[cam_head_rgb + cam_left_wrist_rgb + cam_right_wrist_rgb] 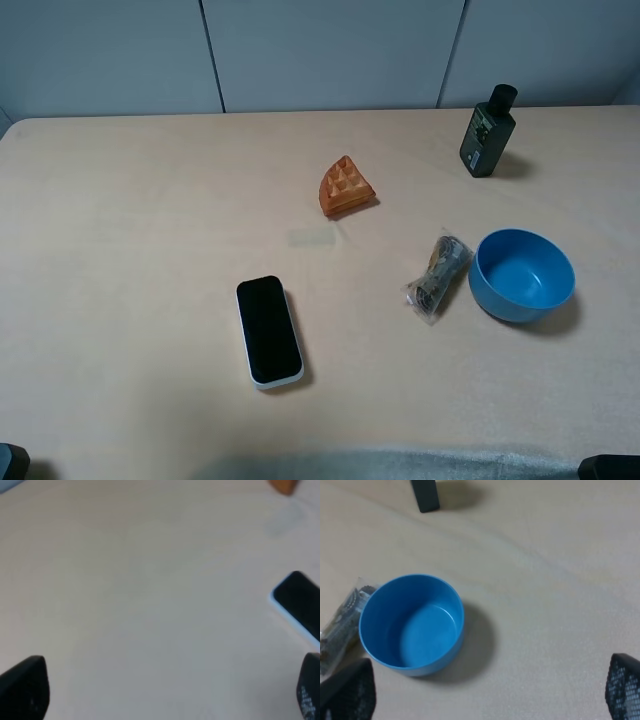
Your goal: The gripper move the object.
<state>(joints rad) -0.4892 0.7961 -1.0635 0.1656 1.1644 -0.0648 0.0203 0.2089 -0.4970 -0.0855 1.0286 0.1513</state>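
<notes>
The object, a small crinkly clear packet (438,275) with dark contents, lies on the table just left of a blue bowl (522,275). In the right wrist view part of the packet (340,625) shows beside the bowl (412,625). My right gripper (487,685) is open and empty, above the table near the bowl, with both fingers spread wide. My left gripper (170,685) is open and empty over bare table. In the high view only dark bits of the arms show, at the bottom left corner (12,462) and the bottom right corner (610,466).
A phone (268,330) with a white rim lies front centre-left and also shows in the left wrist view (297,602). An orange waffle wedge (346,186) lies mid-table. A dark green bottle (487,131) stands at the back right and also shows in the right wrist view (425,495).
</notes>
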